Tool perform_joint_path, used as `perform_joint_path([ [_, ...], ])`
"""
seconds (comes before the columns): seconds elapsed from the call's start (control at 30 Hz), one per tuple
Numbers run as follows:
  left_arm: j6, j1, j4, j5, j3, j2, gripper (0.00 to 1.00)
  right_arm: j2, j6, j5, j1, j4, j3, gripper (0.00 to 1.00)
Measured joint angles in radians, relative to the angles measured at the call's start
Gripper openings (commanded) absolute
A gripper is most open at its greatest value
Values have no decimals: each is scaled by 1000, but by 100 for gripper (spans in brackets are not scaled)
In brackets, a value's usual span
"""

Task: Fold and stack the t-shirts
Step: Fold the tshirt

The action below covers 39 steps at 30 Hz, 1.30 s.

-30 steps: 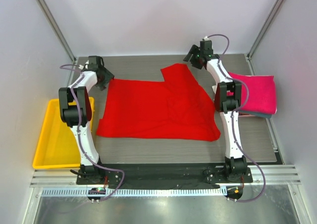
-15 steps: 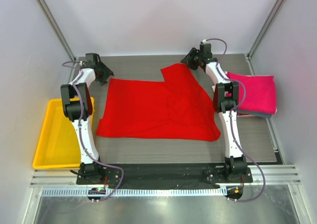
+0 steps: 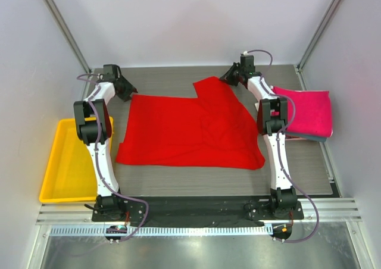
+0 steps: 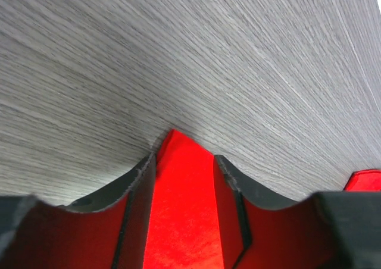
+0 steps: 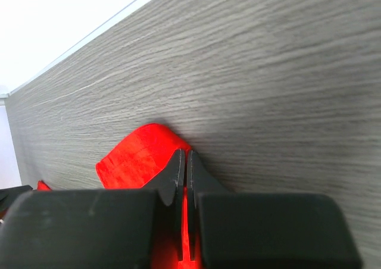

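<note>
**Picking up the far corners of the red shirt: one side in, one to go**

The red shirt (image 3: pixel 190 132) is lying spread on the table (image 3: pixel 166 78) between my two arms. Its right part looks doubled over the body, though I can't say for sure. The pink stack (image 3: pixel 306 111) of folded ones sits off to the right, close to the shirt's right edge. The tray (image 3: pixel 56 180) is on the left and isn't part of this.

My right gripper (image 5: pixel 186 156) is pinched tight on the shirt's far edge. The cloth is squeezed between the fingers, with a little bulge of it poking out to one side. My left gripper (image 4: pixel 183 160) is at the far left corner with its jaws apart. The tip of the corner sits right between them, but it isn't clamped yet.

I reckon this is the pickup for a fold. Next the left needs to close on that corner without nudging it away. Then both should lift together and bring the far edge toward me evenly. If one side goes up first the cloth will probably skew, so I'd want both grips firm before moving anything.
</note>
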Motion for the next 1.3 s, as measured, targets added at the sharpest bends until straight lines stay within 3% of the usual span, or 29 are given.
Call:
perform_joint_path([
  [0.23,3,-1,0,10,0,5,37,-18,0,6,-5,21,-36,1],
  [0.33,2,-1,-2,5,0,7,29,-19,1,6,-5,26,-40,1],
  [0.53,9,-2,-18,-18,0,10,0,-34,1,7,-8,39,-68,1],
  [0.83,26,-5,-17,-40,0,9,0,-67,-2,3,-14,49,-123,1],
  [1.3,38,-13,108,-65,-145,-80,0,-241,-35,3,-20,100,-304,1],
])
